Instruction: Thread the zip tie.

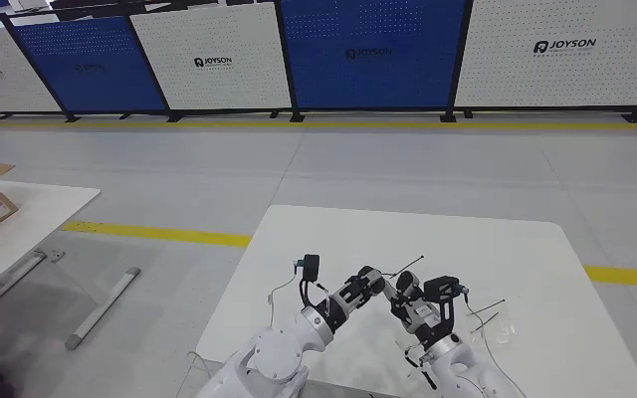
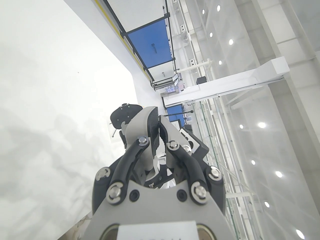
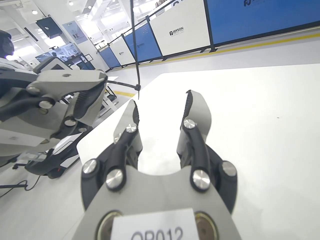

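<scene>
Top view: the two arms meet over the white worktop [image 1: 328, 229], nearer its near edge than its far one. A black zip tie [image 1: 408, 266] slants up between them, lifted off the surface. Spare ties [image 1: 486, 303] and a clear bag [image 1: 501, 331] lie toward the near right corner.

Left wrist view: the left gripper [image 2: 159, 123] has its fingers pressed together. The strap cannot be made out between them from here.

Right wrist view: the right gripper [image 3: 162, 98] is spread wide and holds nothing, above the worktop. Just beyond its fingertips hangs the tie's head [image 3: 137, 87]. A short run of strap leads from the head into the left gripper's tips, which pinch it. A long run of strap rises from the head out of the picture, and a short pointed end pokes out below.

The tail looks already entered in the head, so the step in hand is probably the pull-through. The next move likely calls for the right gripper to come up around that short end, squarely, and pinch it. The left gripper would meanwhile hold the head steady.
</scene>
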You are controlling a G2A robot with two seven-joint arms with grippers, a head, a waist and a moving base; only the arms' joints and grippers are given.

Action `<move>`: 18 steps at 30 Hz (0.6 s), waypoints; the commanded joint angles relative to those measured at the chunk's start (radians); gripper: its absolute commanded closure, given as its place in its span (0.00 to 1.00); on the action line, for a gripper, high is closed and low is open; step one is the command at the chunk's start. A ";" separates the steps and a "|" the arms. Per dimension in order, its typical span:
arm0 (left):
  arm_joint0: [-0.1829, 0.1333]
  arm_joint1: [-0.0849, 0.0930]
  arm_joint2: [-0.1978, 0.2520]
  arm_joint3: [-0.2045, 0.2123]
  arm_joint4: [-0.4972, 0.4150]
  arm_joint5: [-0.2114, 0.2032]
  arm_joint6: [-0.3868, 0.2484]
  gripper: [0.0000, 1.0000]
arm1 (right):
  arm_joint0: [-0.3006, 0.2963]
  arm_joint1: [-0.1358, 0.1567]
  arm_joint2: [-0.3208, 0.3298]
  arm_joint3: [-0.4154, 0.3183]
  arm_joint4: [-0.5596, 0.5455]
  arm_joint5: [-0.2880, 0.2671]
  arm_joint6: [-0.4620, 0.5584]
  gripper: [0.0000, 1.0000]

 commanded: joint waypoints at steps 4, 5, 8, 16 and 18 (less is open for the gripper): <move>0.002 0.000 0.003 -0.001 0.009 0.002 -0.005 1.00 | -0.002 -0.002 0.002 -0.004 -0.006 -0.002 -0.003 0.65; 0.002 0.000 0.003 -0.001 0.010 0.002 -0.005 1.00 | -0.002 -0.002 0.002 -0.004 -0.007 -0.002 -0.004 0.65; 0.001 -0.001 0.005 -0.001 0.015 0.003 -0.006 1.00 | -0.003 -0.003 0.004 -0.006 -0.008 -0.004 -0.007 0.65; 0.000 -0.002 0.011 0.000 0.032 0.006 -0.003 1.00 | -0.005 -0.005 0.007 -0.006 -0.012 -0.010 -0.010 0.69; -0.003 -0.003 0.013 0.004 0.035 0.007 -0.004 1.00 | -0.006 -0.006 0.009 -0.006 -0.013 -0.013 -0.011 0.69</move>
